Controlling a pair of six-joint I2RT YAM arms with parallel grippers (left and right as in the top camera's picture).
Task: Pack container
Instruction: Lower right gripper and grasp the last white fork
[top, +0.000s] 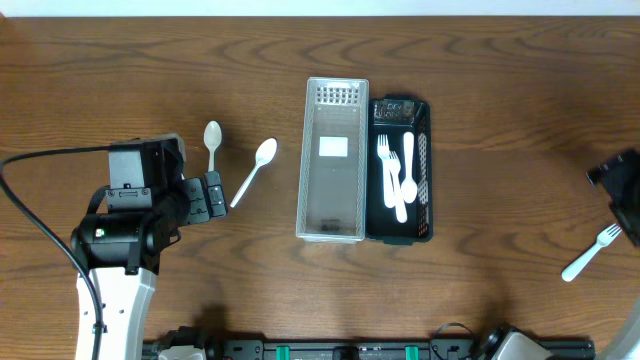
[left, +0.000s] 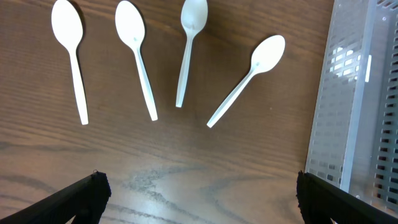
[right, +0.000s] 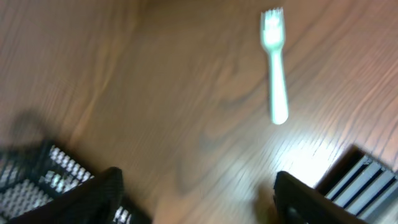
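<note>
A clear plastic container (top: 333, 160) stands at the table's middle, and its perforated wall shows in the left wrist view (left: 348, 112). A black tray (top: 425, 170) beside it holds white forks (top: 385, 160). Several white spoons lie left of the container; two show from overhead (top: 212, 138) (top: 256, 168), and four show in the left wrist view (left: 249, 78). My left gripper (top: 212, 197) (left: 199, 193) is open and empty, just short of the spoons. A white fork (top: 592, 252) (right: 274, 62) lies at the far right. My right gripper (top: 625, 195) (right: 199, 193) is open and empty near it.
The black tray's mesh corner (right: 37, 180) shows blurred at the right wrist view's lower left. A black rail (top: 360, 350) runs along the table's front edge. The left arm's body and cable (top: 115, 235) cover the table's left front.
</note>
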